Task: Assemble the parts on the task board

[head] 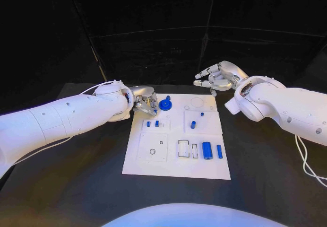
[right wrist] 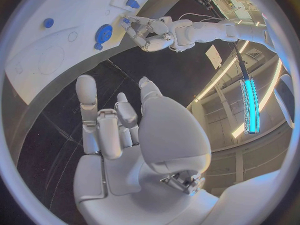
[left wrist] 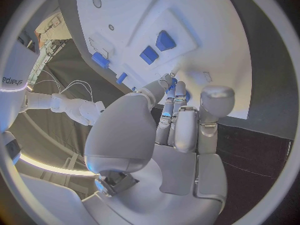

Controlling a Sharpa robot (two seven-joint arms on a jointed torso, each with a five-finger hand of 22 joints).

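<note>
The white task board (head: 174, 165) lies mid-table. A blue round part (head: 165, 105) with a small stub sits at its far left corner. My left hand (head: 144, 103) is right beside it, fingers bent toward its edge. In the left wrist view blue shows between the curled fingers (left wrist: 177, 115), and I cannot tell whether they grip it. My right hand (head: 219, 75) hovers past the board's far right corner, fingers loosely apart and holding nothing (right wrist: 119, 130). Small blue pieces (head: 152, 124), a short peg (head: 193, 125), a thick cylinder (head: 207, 150) and a thin bar (head: 219, 151) rest on the board.
An empty round outline (head: 197, 101) marks the board's far right area. A rectangular cut-out (head: 185, 148) and a small ring (head: 152, 151) lie in its near half. Black table (head: 81, 189) surrounds the board on all sides.
</note>
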